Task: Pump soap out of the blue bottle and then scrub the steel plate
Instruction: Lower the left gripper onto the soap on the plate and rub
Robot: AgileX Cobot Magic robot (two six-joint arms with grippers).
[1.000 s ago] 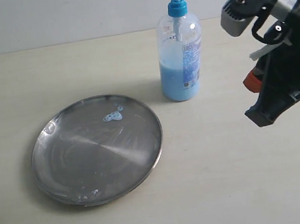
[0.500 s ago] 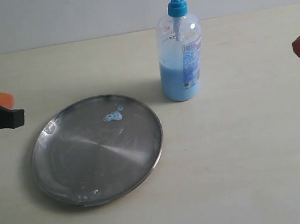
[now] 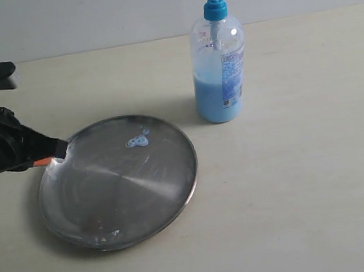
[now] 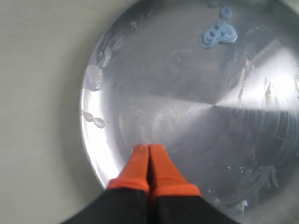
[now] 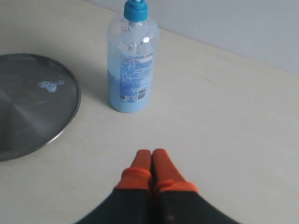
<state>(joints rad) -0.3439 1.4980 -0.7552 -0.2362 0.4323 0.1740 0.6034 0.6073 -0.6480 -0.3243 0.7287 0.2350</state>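
Bright, even light; glare streaks the steel plate (image 4: 261,93) (left wrist view slightly soft), shadows faint.

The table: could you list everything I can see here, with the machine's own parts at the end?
Table: one, pale beige, under everything.
Steel plate: one, shiny silver, on the table, left of the bottle.
Soap: one cluster of blobs, light blue, on the plate's far part.
Blue bottle: one, clear with blue pump, upright beside the plate, not touching.
Left fingers: one pair, orange tips, shut, at the plate's left edge.
Right fingers: one pair, orange tips, shut, over bare table facing the bottle.
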